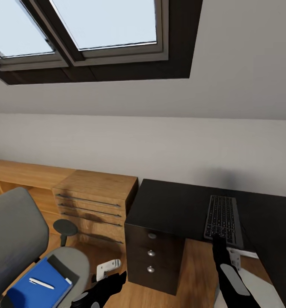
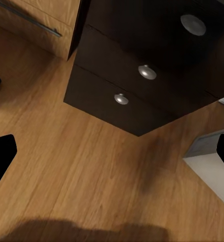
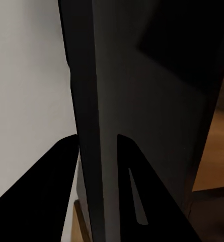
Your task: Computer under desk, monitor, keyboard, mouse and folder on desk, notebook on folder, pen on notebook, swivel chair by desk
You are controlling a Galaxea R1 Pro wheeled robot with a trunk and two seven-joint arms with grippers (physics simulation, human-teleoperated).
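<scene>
The dark keyboard (image 1: 223, 219) lies on the black desk (image 1: 177, 205), at its right part. My right gripper (image 1: 220, 240) is at the keyboard's near edge. In the right wrist view, my right gripper (image 3: 94, 147) is shut on a thin dark slab, the keyboard (image 3: 142, 101). The grey swivel chair (image 1: 14, 235) stands at the left. On its seat lie a blue folder (image 1: 29, 294), a dark notebook (image 1: 62, 267) and a white pen (image 1: 41, 283). My left gripper (image 1: 114, 280) hangs open over the wood floor, its fingers (image 2: 1, 156) wide apart and empty.
The desk's drawer unit (image 1: 153, 256) with three round knobs (image 2: 147, 72) faces me. A light wood dresser (image 1: 93, 205) stands to its left against the wall. A pale grey box (image 2: 212, 169) sits on the floor beside the drawers. Skylight windows are overhead.
</scene>
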